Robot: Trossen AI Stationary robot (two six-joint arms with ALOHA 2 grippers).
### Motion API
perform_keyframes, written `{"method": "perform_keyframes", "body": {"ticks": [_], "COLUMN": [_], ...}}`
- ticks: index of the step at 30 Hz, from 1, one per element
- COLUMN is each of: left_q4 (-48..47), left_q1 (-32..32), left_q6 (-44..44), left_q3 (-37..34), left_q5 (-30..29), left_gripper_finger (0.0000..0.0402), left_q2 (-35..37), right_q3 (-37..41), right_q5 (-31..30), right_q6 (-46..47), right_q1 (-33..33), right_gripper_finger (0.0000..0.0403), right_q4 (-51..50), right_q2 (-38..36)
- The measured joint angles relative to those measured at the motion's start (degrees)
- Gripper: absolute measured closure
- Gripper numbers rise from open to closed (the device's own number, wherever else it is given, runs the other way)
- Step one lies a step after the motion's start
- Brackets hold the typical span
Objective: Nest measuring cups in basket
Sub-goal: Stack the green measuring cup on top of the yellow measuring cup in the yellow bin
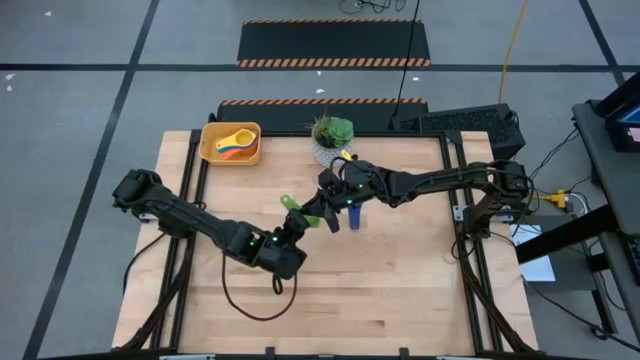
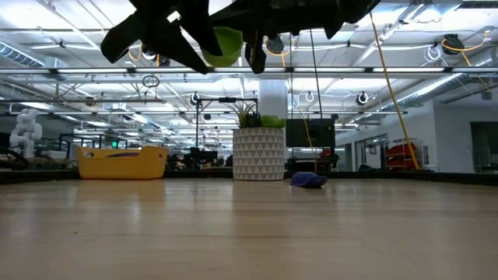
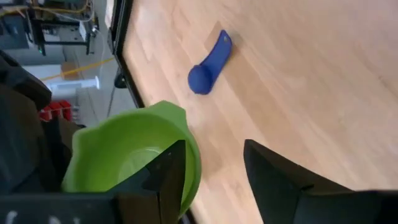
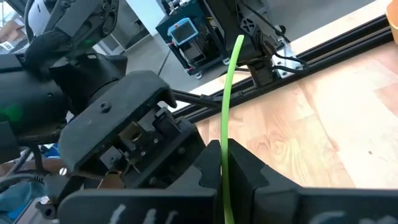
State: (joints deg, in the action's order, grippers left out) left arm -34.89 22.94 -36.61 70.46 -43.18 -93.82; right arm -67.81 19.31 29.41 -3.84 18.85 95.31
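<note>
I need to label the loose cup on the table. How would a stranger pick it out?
Start at the white pot with the green plant on the table's far side. Just nearer lies the dark blue measuring cup, alone on bare wood. The green cup is held in the air, and the others lie in the yellow basket.

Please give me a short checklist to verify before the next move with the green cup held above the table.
1. Right hand shut on the green cup's handle: ok.
2. Left hand open beside the cup's rim: ok.
3. Left hand's fingers placed on both sides of the cup's wall: cannot tell.
4. Dark blue cup lying on the table, clear of both hands: ok.
5. Basket in view at the far left corner, cups already inside: ok.
</note>
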Motion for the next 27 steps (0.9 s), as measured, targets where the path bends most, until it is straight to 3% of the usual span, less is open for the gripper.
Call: {"method": "perform_keyframes", "body": {"ticks": [7,11,21,27], "left_q4": [0.04,0.1,0.62,0.65], "left_q1": [0.01,0.06,0.04,0.0], "left_q6": [-4.47,-8.43,-8.18,-4.52], "left_q3": [0.0,0.0,-0.04,-0.04], "left_q5": [-5.24,-5.39,-5.74,-5.8], "left_gripper_finger": [0.0334,0.0384,0.0391,0.0392], "left_q2": [0.02,0.0,0.0,0.0], "right_q3": [0.0,-0.02,-0.02,-0.02], "right_q5": [-0.07,-0.09,0.17,0.25], "right_q6": [1.23,1.65,1.4,1.3], "right_q1": [-0.02,-0.02,-0.04,-0.02], "right_gripper_finger": [0.0401,0.0401,0.0399,0.0368], "right_q4": [0.17,0.15,0.0,-0.04], "right_q2": [0.0,0.0,0.0,0.0]}}
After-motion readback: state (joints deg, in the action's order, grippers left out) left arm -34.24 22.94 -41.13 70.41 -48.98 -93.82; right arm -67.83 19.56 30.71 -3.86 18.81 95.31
